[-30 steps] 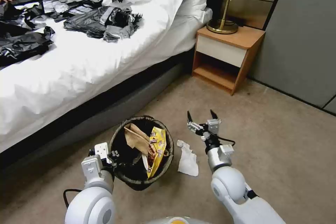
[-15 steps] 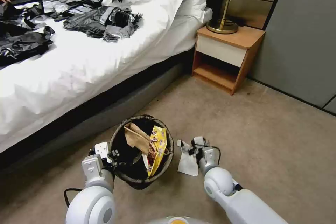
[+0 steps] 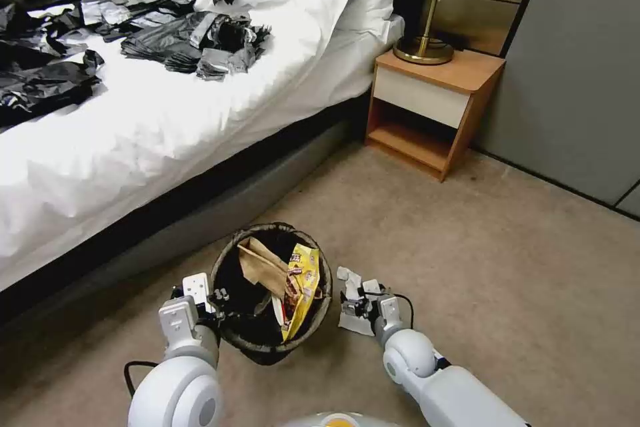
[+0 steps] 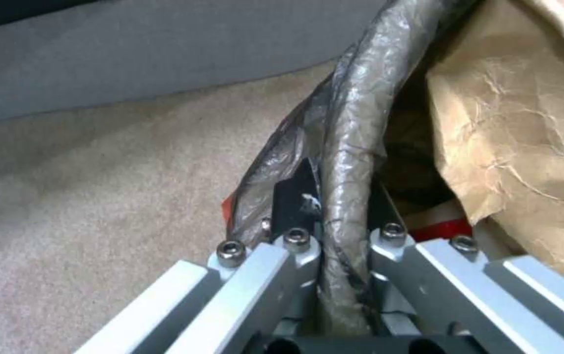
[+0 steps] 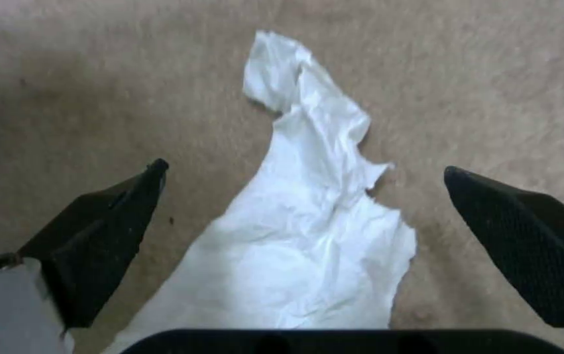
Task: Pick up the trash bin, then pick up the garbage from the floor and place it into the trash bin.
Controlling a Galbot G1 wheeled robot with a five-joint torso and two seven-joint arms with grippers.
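The trash bin, dark with a dark bag over its rim, hangs just above the carpet. My left gripper is shut on its near-left rim; in the left wrist view the bagged rim runs between the fingers of the left gripper. Inside lie a crumpled brown paper bag, a yellow snack wrapper and a red-and-white cup. A white tissue lies flat on the floor right of the bin. My right gripper hovers open, low over it, one finger on each side; in the head view the right gripper covers most of the tissue.
A bed with white sheets and black plastic bags on it runs along the left. A wooden nightstand with a brass lamp stands at the back, against a grey wall. Bare carpet stretches to the right.
My right arm has pulled back and come down from beyond the tissue to just over it, fingers still open. The left gripper keeps its hold on the bin.
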